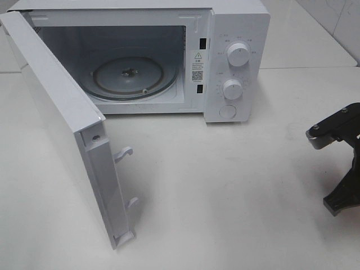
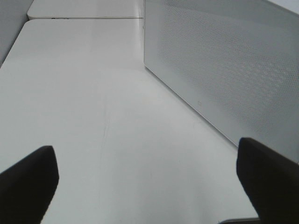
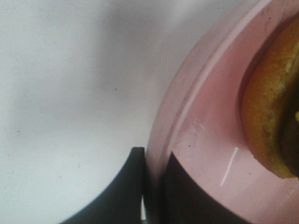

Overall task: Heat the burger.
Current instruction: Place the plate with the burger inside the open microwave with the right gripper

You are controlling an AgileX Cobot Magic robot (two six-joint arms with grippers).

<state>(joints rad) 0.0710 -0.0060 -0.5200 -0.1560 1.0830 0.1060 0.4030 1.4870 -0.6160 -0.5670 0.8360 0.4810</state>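
In the right wrist view, the burger [image 3: 268, 112] shows only as a golden-brown bun edge with a dark layer, resting on a round pink plate [image 3: 205, 140]. My right gripper [image 3: 152, 158] is shut on the plate's rim, one finger outside it and one inside. The high view does not show the burger or the plate; only part of the right arm [image 1: 337, 163] appears at the right edge. My left gripper [image 2: 147, 182] is open above bare table, and its dark fingers [image 2: 28, 182] hold nothing. It hangs beside the microwave's perforated side wall [image 2: 224, 70].
A white microwave [image 1: 236, 34] stands at the back of the white table. Its door [image 1: 62, 124] swings wide open toward the front left. The glass turntable [image 1: 132, 76] inside carries nothing. Two knobs [image 1: 238, 56] sit on its right panel.
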